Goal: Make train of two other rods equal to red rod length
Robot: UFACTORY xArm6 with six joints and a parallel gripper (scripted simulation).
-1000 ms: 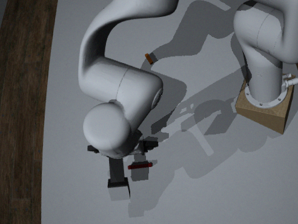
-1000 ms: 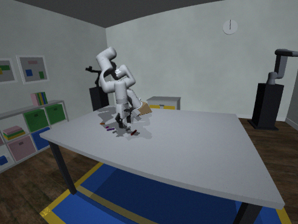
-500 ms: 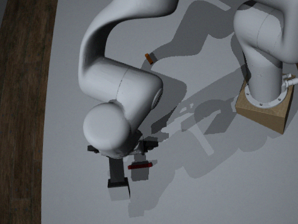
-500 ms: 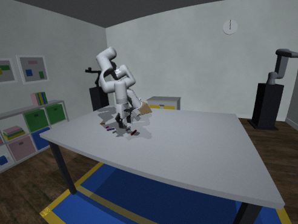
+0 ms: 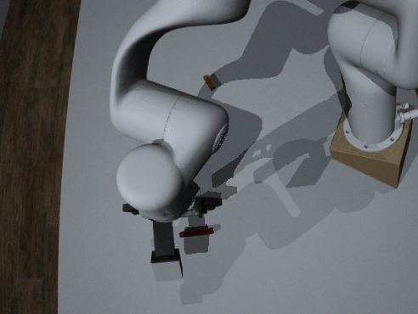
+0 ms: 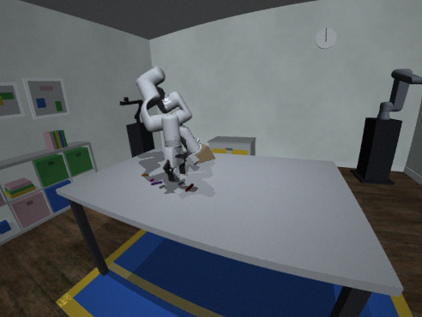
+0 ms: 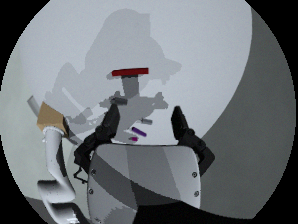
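The gripper is spread wide, with nothing pinched between its fingers, and is held above the table. In the top view, the red rod is seen lying between four and five o'clock from the gripper, while the orange rod is found well apart, between twelve and one o'clock.

In the wrist view, the red rod is set at about eleven o'clock from the gripper. Two small grey pieces, apparently grey rods though poorly resolved, are also shown: the upper grey piece is placed at ten o'clock from the lower grey piece. The purple rod is seen near the lower piece, at seven o'clock from it, and the magenta rod is set just beside the purple one, at its seven o'clock.
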